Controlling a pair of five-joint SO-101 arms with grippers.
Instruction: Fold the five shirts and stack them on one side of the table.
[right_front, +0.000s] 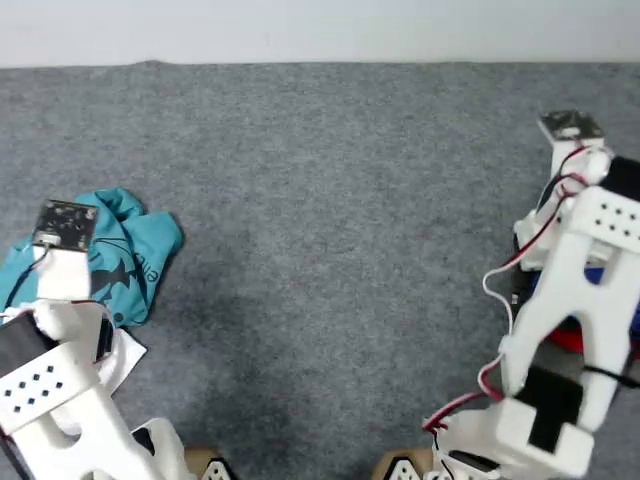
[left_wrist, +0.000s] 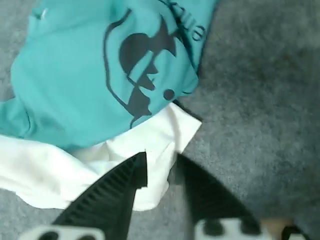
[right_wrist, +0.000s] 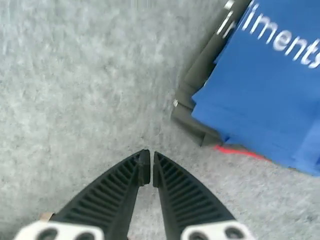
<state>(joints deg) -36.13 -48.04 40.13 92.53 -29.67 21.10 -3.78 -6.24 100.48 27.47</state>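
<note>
A crumpled teal shirt (left_wrist: 85, 75) with a dark print lies on top of a white shirt (left_wrist: 45, 175) at the table's left side. The same teal shirt (right_front: 140, 255) and white shirt (right_front: 128, 358) appear beside the left arm in the high view. My left gripper (left_wrist: 161, 162) hovers open over the white shirt's corner. At the right edge sits a folded stack: a blue shirt (right_wrist: 270, 95) on top, a dark grey one (right_wrist: 197, 80) and a red edge (right_wrist: 240, 151) beneath. My right gripper (right_wrist: 151, 161) is shut and empty over the carpet beside that stack.
Grey carpet (right_front: 340, 220) covers the table, with wide free room in the middle and back. The right arm (right_front: 580, 300) stands over the stack (right_front: 572, 338). The table's far edge (right_front: 320, 65) meets a pale wall.
</note>
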